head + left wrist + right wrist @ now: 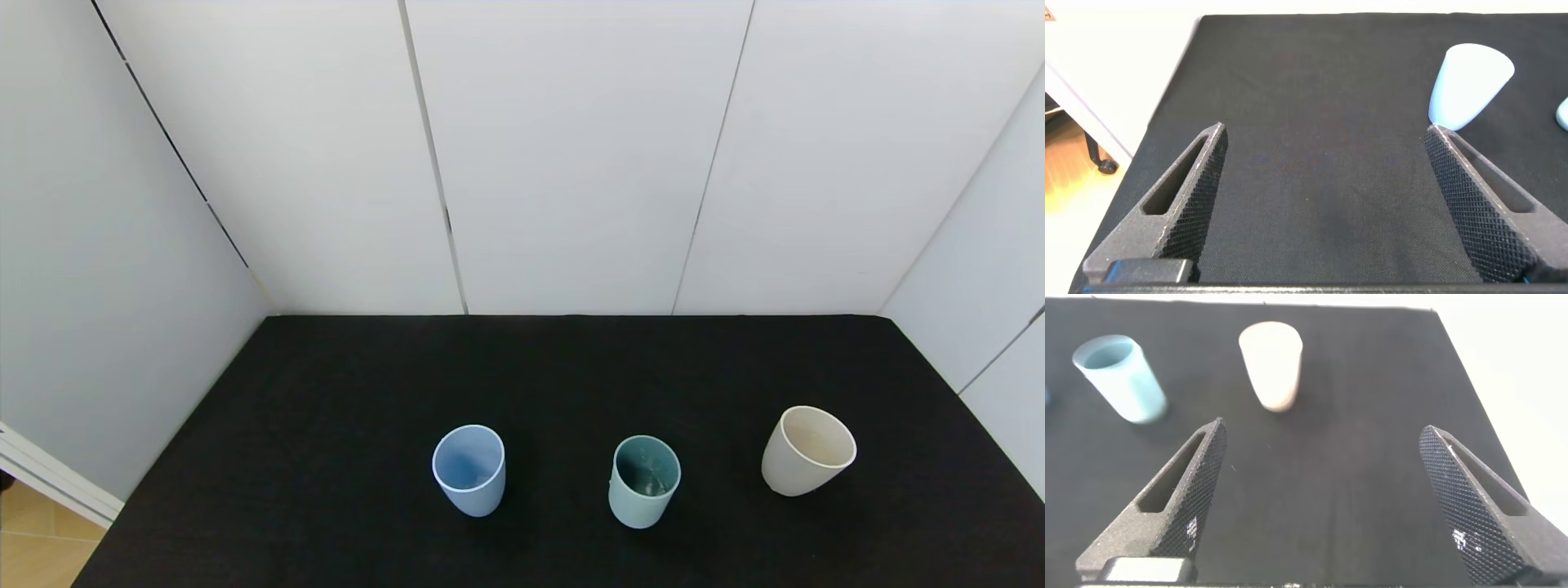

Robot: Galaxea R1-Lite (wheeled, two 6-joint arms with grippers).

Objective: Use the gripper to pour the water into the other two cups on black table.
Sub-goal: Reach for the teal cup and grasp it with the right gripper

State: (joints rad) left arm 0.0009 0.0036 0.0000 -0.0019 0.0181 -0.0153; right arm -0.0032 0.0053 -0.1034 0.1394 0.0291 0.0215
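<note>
Three cups stand in a row on the black table (571, 367). The light blue cup (469, 469) is on the left, the teal-green cup (644, 480) in the middle and the cream-beige cup (807, 450) on the right. Faint glints show inside the teal-green cup. Neither arm shows in the head view. My left gripper (1323, 135) is open and empty over bare cloth, with the light blue cup (1468, 85) beyond its fingertip. My right gripper (1321, 433) is open and empty, with the cream-beige cup (1271, 364) and the teal-green cup (1120, 377) ahead of it.
White wall panels (571, 155) close the table at the back and both sides. The table's left edge (1167, 98) drops to a wooden floor (41, 547). The table's right edge (1470, 384) shows in the right wrist view.
</note>
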